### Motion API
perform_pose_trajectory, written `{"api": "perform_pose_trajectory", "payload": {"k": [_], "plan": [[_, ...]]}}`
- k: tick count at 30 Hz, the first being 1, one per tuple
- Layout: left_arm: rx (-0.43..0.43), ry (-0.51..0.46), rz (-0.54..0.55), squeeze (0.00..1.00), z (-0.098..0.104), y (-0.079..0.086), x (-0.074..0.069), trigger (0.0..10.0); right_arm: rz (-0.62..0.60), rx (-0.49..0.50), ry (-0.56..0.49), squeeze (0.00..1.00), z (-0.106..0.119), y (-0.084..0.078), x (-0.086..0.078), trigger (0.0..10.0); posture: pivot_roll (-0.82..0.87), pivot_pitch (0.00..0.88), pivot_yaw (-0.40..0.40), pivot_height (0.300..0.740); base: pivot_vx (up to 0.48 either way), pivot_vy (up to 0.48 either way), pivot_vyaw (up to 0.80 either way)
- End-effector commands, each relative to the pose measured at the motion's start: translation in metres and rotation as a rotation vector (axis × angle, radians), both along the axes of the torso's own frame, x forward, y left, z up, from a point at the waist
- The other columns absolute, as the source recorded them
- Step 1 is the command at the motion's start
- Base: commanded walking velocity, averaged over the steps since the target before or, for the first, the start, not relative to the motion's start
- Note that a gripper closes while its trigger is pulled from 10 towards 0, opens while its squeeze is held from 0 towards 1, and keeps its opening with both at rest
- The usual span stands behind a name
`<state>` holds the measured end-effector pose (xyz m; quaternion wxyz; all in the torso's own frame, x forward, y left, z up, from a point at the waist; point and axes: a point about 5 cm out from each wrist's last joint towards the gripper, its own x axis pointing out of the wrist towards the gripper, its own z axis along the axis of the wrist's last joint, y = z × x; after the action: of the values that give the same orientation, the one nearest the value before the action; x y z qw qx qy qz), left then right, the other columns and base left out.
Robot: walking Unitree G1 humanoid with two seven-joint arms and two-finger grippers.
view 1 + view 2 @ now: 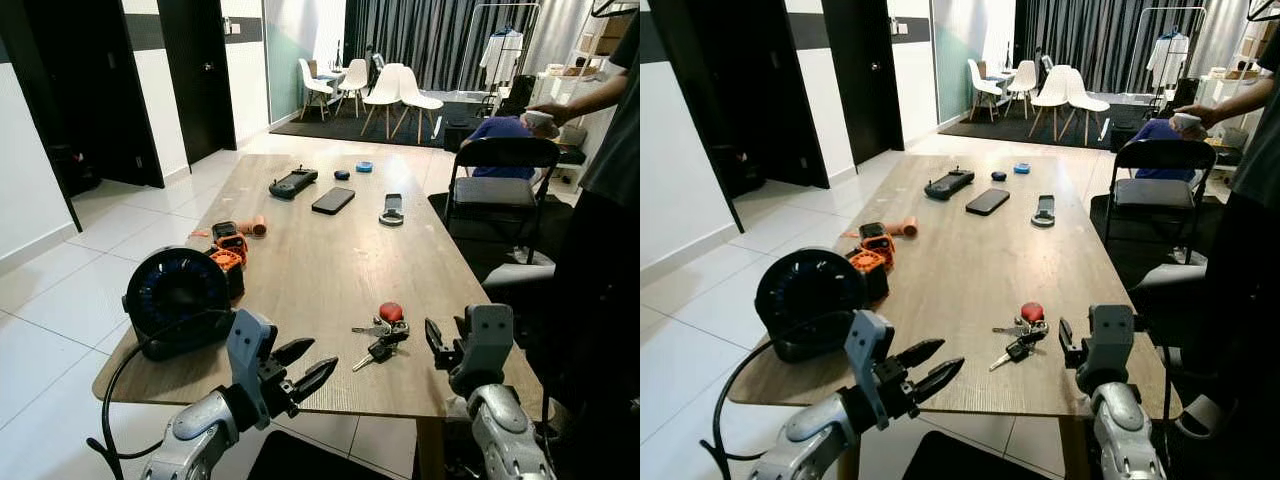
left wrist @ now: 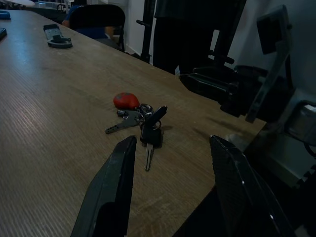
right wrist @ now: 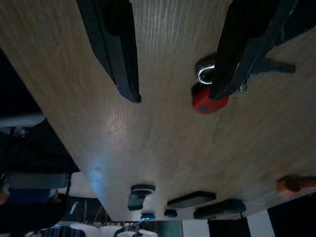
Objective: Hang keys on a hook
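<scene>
- Basically at the start: nothing is grasped, nothing is hung.
- Left gripper (image 1: pixel 303 368) hovers off the near edge of the light wooden table (image 1: pixel 300 250), fingers spread and empty; its wrist view looks straight between them at the keys.
- Right gripper (image 1: pixel 1068 345) is raised just beside the near right corner; its wrist view shows both black fingers (image 3: pixel 118 49) apart above the tabletop, nothing pinched.
- Bunch of keys with a red round fob and black-headed car key (image 1: pixel 382 331) lies flat on the table near that front edge, between the two grippers, closer to the right one. Not touched by either.
- Left of it sits a round black fan with a cable (image 1: pixel 178 298), with orange-and-black tools (image 1: pixel 229 247) behind.
- Farther up the table: black phone (image 1: pixel 333 200), black controller (image 1: pixel 293 182), grey carabiner-like clip (image 1: pixel 391 209), small blue items near the far end.
- Black folding chair (image 1: pixel 500 180) and a person (image 1: pixel 600 200) stand to the right.
- No hook that I can make out.
- Left to do: grasp keys, lift, find hook, hang. So essentially all of it.
</scene>
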<state>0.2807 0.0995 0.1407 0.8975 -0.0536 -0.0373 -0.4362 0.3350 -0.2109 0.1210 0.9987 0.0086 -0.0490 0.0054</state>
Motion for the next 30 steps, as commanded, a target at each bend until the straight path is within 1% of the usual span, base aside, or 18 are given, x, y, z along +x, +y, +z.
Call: {"api": "perform_pose_trajectory", "payload": {"k": [1, 2, 3, 4, 5, 6, 7, 8, 10, 11, 13, 14, 18, 23, 26, 30], "plan": [[0.040, -0.015, -0.009, 0.00, 0.000, 0.002, -0.001, 10.0, 0.005, 0.011, 0.038, 0.00, -0.006, -0.005, 0.000, 10.0, 0.04, 0.056, 0.015, 0.740, 0.000, 0.000, 0.00], [0.048, -0.016, -0.011, 0.00, -0.001, 0.003, -0.001, 10.0, 0.028, 0.019, 0.050, 0.00, -0.007, -0.005, 0.001, 10.0, 0.04, 0.051, 0.012, 0.740, 0.000, 0.000, 0.00], [0.052, -0.017, -0.012, 0.00, -0.002, 0.003, -0.001, 10.0, 0.047, 0.027, 0.058, 0.05, -0.007, -0.004, 0.002, 10.0, 0.04, 0.051, 0.012, 0.740, 0.000, 0.000, 0.00], [0.055, -0.017, -0.012, 0.00, -0.002, 0.002, 0.000, 10.0, 0.063, 0.034, 0.066, 0.47, -0.008, -0.003, 0.003, 10.0, 0.04, 0.051, 0.012, 0.740, 0.000, 0.000, 0.00], [0.054, -0.018, -0.010, 0.00, -0.002, 0.002, 0.000, 10.0, 0.081, 0.042, 0.076, 0.69, -0.009, -0.002, 0.005, 10.0, 0.04, 0.051, 0.012, 0.740, 0.000, 0.000, 0.00], [0.054, -0.018, -0.010, 0.00, -0.002, 0.002, 0.000, 10.0, 0.081, 0.042, 0.076, 0.69, -0.009, -0.002, 0.005, 10.0, 0.04, 0.051, 0.012, 0.740, 0.000, 0.000, 0.00], [0.046, -0.019, -0.004, 0.00, -0.001, 0.003, 0.001, 10.0, 0.090, 0.043, 0.080, 1.00, -0.008, -0.001, 0.006, 10.0, 0.03, 0.053, 0.011, 0.740, 0.000, 0.000, 0.00], [0.034, -0.018, 0.002, 0.00, 0.000, 0.003, 0.001, 10.0, 0.100, 0.043, 0.085, 1.00, -0.008, 0.000, 0.007, 10.0, 0.03, 0.053, 0.011, 0.740, 0.000, 0.000, 0.00], [0.024, -0.021, 0.010, 0.00, 0.002, 0.004, 0.003, 10.0, 0.116, 0.031, 0.091, 1.00, -0.006, 0.003, 0.010, 10.0, 0.04, 0.059, 0.008, 0.740, 0.000, 0.000, 0.00], [0.024, -0.024, 0.015, 0.00, 0.003, 0.005, 0.003, 10.0, 0.129, 0.016, 0.094, 0.52, -0.005, 0.006, 0.012, 10.0, 0.04, 0.062, 0.008, 0.740, 0.000, 0.000, 0.00], [0.025, -0.025, 0.018, 0.00, 0.003, 0.005, 0.004, 10.0, 0.137, 0.009, 0.096, 0.52, -0.004, 0.007, 0.013, 10.0, 0.04, 0.062, 0.008, 0.740, 0.000, 0.000, 0.00], [0.026, -0.026, 0.021, 0.00, 0.003, 0.006, 0.004, 10.0, 0.152, 0.007, 0.097, 0.00, -0.003, 0.009, 0.014, 10.0, 0.04, 0.064, 0.006, 0.740, 0.000, 0.000, 0.00], [0.027, -0.024, 0.030, 0.00, 0.003, 0.008, 0.003, 10.0, 0.188, -0.007, 0.102, 0.00, -0.001, 0.013, 0.017, 10.0, 0.04, 0.066, 0.005, 0.740, 0.000, 0.000, 0.00], [0.030, -0.022, 0.039, 0.00, 0.002, 0.009, 0.004, 10.0, 0.238, -0.053, 0.143, 0.00, -0.003, 0.018, 0.019, 10.0, 0.04, 0.071, 0.005, 0.740, 0.000, 0.000, 0.00], [0.034, -0.022, 0.042, 0.00, 0.003, 0.009, 0.005, 10.0, 0.331, -0.106, 0.220, 0.00, -0.011, 0.027, 0.017, 10.0, 0.03, 0.075, 0.007, 0.740, 0.000, 0.000, 0.00], [0.042, -0.020, 0.043, 0.00, 0.002, 0.010, 0.005, 10.0, 0.382, -0.121, 0.260, 0.00, -0.017, 0.033, 0.013, 10.0, 0.03, 0.081, 0.008, 0.740, 0.000, 0.000, 0.00]]}}
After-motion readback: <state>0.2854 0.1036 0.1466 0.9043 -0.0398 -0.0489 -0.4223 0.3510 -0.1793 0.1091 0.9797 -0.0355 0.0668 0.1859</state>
